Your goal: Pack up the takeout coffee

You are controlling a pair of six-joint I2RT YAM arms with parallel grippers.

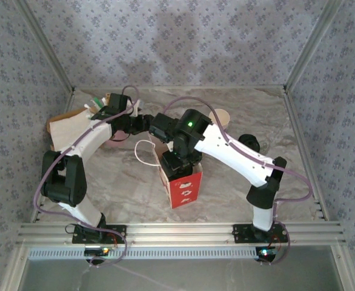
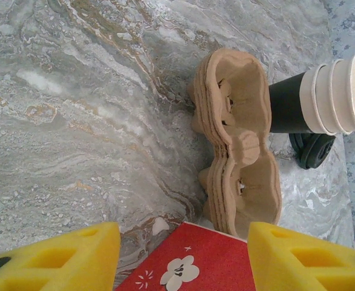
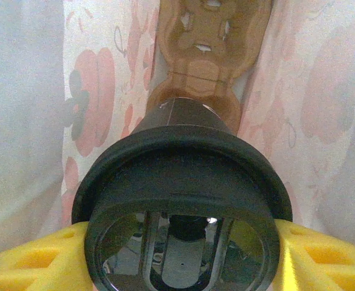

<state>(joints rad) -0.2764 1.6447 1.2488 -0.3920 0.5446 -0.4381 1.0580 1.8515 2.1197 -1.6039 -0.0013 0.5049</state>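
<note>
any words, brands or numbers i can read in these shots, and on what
No readable text in any view.
red paper bag: white flower prints only, no letters.
black lidded cup: the lid is close and blurred; no lettering can be made out.
cardboard cup carrier: plain, unprinted.
stack of paper cups: plain, no logo showing.

Items counted were: one red paper bag (image 1: 182, 188); one black lidded cup (image 3: 180, 182); one cardboard cup carrier (image 3: 205, 48) inside the bag; one nested stack of further carriers (image 2: 238, 139), layer count undetermined; three nested paper cups (image 2: 332, 94), tallied by rims; loose black lids (image 2: 314, 150), at least one, exact number unclear.
</note>
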